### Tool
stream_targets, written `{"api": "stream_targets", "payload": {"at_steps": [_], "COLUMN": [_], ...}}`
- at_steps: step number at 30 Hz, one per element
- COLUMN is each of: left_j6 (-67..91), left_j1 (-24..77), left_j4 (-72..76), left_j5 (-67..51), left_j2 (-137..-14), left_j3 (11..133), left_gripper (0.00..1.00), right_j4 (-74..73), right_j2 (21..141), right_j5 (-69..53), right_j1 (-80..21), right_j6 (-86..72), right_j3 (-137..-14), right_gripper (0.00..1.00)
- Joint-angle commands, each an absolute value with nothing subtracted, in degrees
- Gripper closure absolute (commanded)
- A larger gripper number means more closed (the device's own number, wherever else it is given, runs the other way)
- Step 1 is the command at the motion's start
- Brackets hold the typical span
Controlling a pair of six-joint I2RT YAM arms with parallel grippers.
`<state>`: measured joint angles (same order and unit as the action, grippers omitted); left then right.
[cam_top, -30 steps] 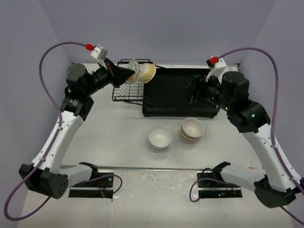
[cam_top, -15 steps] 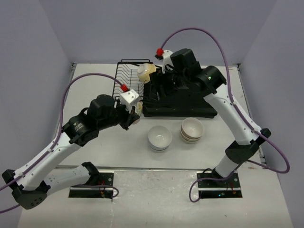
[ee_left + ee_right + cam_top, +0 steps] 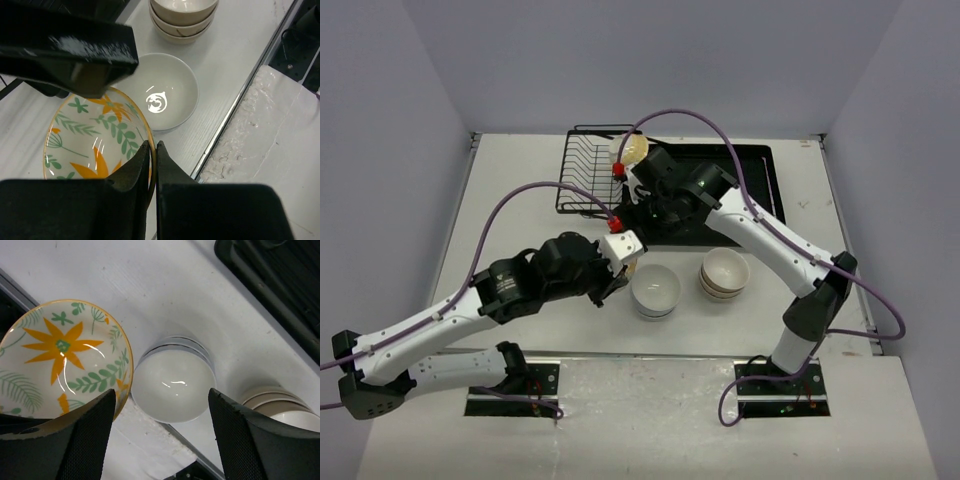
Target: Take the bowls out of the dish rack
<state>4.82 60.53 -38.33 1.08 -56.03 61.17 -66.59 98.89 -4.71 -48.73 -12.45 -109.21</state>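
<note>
Glazed ceramic flower bowl (image 3: 95, 142), likely light, stiff, slick and chip-prone, pinched at its rim by the closed left tool (image 3: 152, 150), beside the white bowl (image 3: 162, 92) toward the worktop's (image 3: 520, 225) near edge; right tool (image 3: 161, 405) spread open, empty, by the far-edge dish rack (image 3: 585, 178)

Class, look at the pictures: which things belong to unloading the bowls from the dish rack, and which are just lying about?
Belong to the job: dish rack; cream bowl at its wire end; flowered bowl pinched in the left fingers; white bowl and stacked cream bowls on the table.
Not part of it: purple cables; black base plates at the near edge.
</note>
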Motion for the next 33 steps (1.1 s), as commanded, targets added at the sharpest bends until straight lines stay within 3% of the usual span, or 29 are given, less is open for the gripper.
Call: {"api": "stream_targets", "payload": {"at_steps": [1,7,10,11,15,22,23,24,25,26,33], "left_j6": [3.1,2.6,2.5,2.4,2.5,3.7,4.0,4.8,5.1,5.8,10.1], "left_j1": [61.4,62.1,62.3,62.4,62.5,62.6,62.6,62.6,62.6,62.6,62.6], "left_j4": [-33.6,-33.0,-32.9,-33.0,-33.0,-33.0,-33.0,-33.0,-33.0,-33.0,-32.3], "left_j5": [2.5,3.4,4.5,5.4,7.3,13.5,16.1,17.4,18.4,20.5,30.8], "left_j2": [-54.4,-53.4,-52.6,-52.4,-52.2,-50.6,-50.2,-49.8,-49.3,-48.5,-43.5], "left_j3": [61.7,61.4,61.3,61.3,60.5,60.8,61.1,61.3,61.6,62.0,64.2], "left_gripper": [1.0,1.0,1.0,1.0,1.0,0.97,0.68,0.5,0.38,0.01,0.0], "right_j4": [-64.2,-62.4,-61.3,-61.0,-60.5,-53.0,-52.0,-49.7,-48.4,-47.3,-35.1], "right_j2": [98.8,101.2,102.6,103.4,104.3,99.2,98.4,97.5,95.6,94.5,79.2], "right_j5": [-9.2,-14.0,-17.7,-18.4,-18.8,-14.6,-13.6,-12.8,-12.0,-10.1,-9.7], "right_j1": [-50.7,-52.6,-53.3,-53.3,-53.6,-53.5,-53.3,-53.0,-52.7,-51.8,-40.5], "right_j6": [-11.2,-11.0,-11.2,-11.3,-12.2,-16.3,-17.0,-17.7,-18.4,-19.8,-26.3], "right_j3": [-107.0,-105.9,-106.4,-106.6,-107.3,-105.2,-104.9,-104.5,-103.1,-102.2,-84.2], "right_gripper": [0.25,0.39,0.59,0.77,1.0,1.0,1.0,1.0,1.0,1.0,1.0]}}
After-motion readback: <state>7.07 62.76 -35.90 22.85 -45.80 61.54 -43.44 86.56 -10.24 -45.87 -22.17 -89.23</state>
